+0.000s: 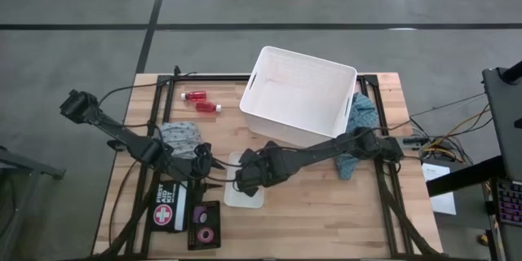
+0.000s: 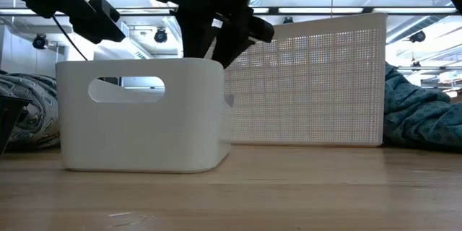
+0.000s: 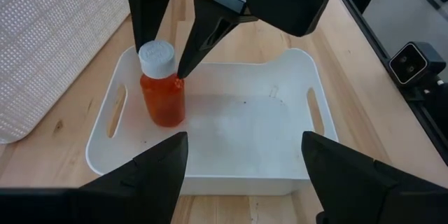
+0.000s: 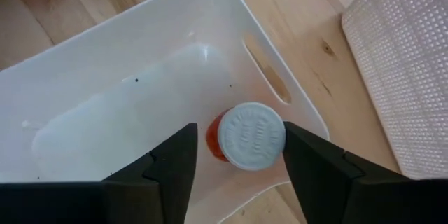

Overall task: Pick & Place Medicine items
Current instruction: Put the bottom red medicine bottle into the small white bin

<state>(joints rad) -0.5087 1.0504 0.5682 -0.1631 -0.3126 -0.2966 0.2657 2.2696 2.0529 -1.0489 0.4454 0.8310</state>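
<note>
My right gripper hangs over the small white tub, its fingers spread just wider than the white cap of the red bottle standing upright inside the tub, at the end nearest the big basket. My left gripper waits open beside the tub. Two more red bottles lie beside the basket.
</note>
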